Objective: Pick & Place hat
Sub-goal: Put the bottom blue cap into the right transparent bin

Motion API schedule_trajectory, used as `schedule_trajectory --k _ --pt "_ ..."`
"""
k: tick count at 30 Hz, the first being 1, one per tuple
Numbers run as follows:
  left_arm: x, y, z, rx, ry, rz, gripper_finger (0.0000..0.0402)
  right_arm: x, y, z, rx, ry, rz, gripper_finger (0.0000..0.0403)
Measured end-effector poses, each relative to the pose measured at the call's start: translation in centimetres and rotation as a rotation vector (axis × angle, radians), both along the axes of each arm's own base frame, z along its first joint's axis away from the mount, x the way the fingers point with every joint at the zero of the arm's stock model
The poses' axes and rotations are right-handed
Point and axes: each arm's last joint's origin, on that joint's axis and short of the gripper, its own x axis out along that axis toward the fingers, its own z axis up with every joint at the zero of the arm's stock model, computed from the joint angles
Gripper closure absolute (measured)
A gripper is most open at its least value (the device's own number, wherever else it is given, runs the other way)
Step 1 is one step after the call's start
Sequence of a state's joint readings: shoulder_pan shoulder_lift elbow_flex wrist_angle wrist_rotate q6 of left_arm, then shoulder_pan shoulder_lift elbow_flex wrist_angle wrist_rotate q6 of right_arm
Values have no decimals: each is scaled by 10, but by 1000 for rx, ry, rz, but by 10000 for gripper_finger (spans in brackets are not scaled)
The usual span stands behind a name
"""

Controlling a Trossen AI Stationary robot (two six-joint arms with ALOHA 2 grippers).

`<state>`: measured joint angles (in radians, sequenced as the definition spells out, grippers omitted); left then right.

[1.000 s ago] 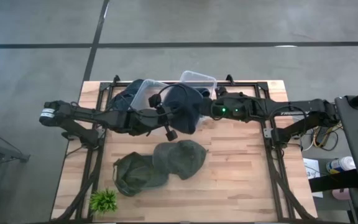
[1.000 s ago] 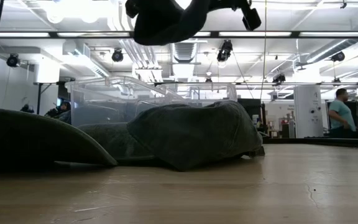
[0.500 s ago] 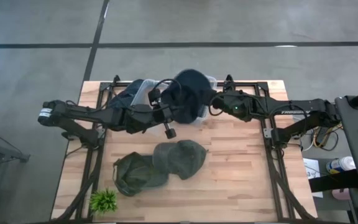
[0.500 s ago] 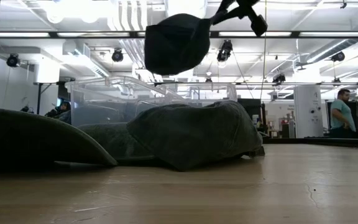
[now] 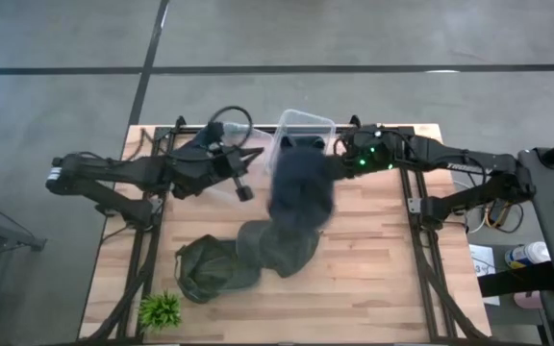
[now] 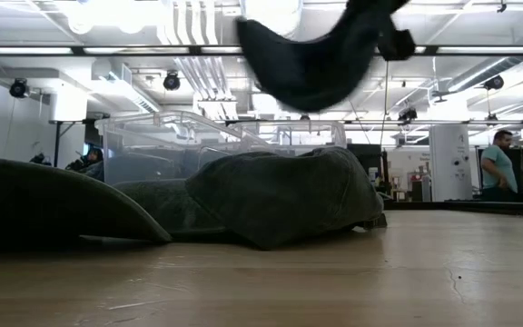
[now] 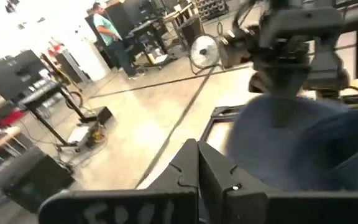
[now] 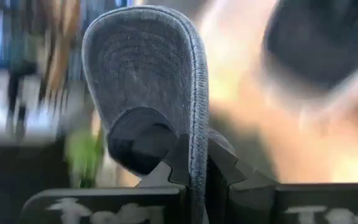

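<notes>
Wooden table (image 5: 373, 259), green hats (image 5: 277, 245), right end effector (image 8: 194, 171) pinching dark hat (image 5: 301, 187), left end effector (image 7: 197, 171) closed empty.

Dark jointed arms, black cables, green indicator light (image 5: 362, 161)

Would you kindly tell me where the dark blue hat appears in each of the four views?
High view: dark blue hat centre, hanging from the right gripper.
Low view: top centre, above the green hats.
Left wrist view: right side.
Right wrist view: brim clamped, centre.
Shared landmark: clear bins.
</notes>
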<state>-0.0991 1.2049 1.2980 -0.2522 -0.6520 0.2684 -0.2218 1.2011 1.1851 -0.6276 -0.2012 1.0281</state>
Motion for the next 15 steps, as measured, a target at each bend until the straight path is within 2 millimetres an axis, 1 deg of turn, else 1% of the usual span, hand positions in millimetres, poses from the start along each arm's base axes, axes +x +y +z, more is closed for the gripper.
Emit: schedule_trajectory --k 2,5,8,10,11,13,15 --pt "-8 3 1 -69 -9 -48 401 -3 2 -6 100 28 186 390" --pt "-10 8 -2 -249 -5 -258 401 -2 8 -16 181 59 391 390" --pt "2 12 -17 -496 55 -546 401 7 11 -26 208 56 546 390" --pt "15 14 -32 -629 121 -671 401 16 14 -34 210 56 633 390" --pt "21 15 -40 -675 150 -691 401 21 16 -38 205 64 663 390" --pt "32 16 -54 -743 191 -672 401 31 23 -46 204 81 730 390" --pt "42 17 -63 -805 209 -648 401 40 30 -49 185 79 787 390"
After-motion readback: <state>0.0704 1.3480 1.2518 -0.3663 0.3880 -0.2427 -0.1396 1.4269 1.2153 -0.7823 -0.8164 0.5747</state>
